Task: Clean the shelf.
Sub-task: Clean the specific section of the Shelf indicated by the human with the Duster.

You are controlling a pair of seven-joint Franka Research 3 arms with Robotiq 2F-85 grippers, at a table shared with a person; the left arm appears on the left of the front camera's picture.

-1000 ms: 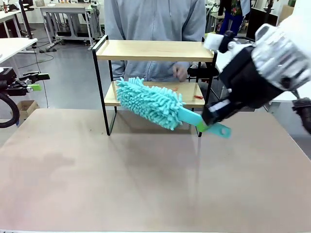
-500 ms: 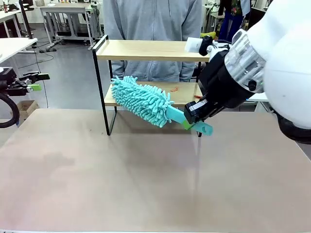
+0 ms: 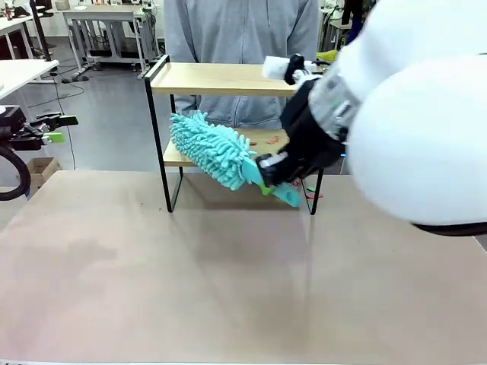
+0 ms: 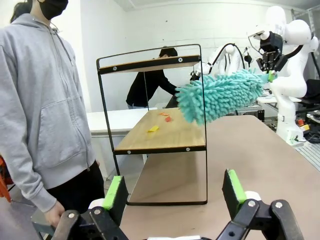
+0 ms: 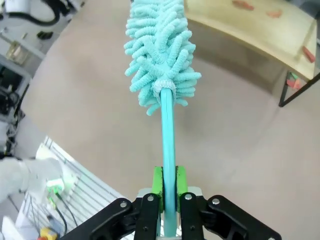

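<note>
The shelf [image 3: 228,78] stands at the table's far side, two wooden boards in a black frame. My right gripper [image 3: 266,182] is shut on the handle of a teal fluffy duster [image 3: 209,148]. The duster's head sits at the left front of the lower board [image 3: 173,158], between the two tiers. In the right wrist view the duster's handle [image 5: 168,135] runs straight out from the right gripper [image 5: 168,182]. My left gripper [image 4: 174,192] is open and holds nothing, well off to the left of the shelf [image 4: 165,135]. Small yellow and red scraps [image 4: 152,129] lie on the lower board.
A person in a grey hoodie [image 3: 240,30] stands right behind the shelf. A few small scraps [image 3: 312,194] lie on the table by the shelf's right leg. The wide tan tabletop [image 3: 228,289] stretches in front of the shelf.
My right arm has swung left, carrying the duster leftward along the lower board to its left end. The person's hand behind the lower tier has gone. The left arm is still.
</note>
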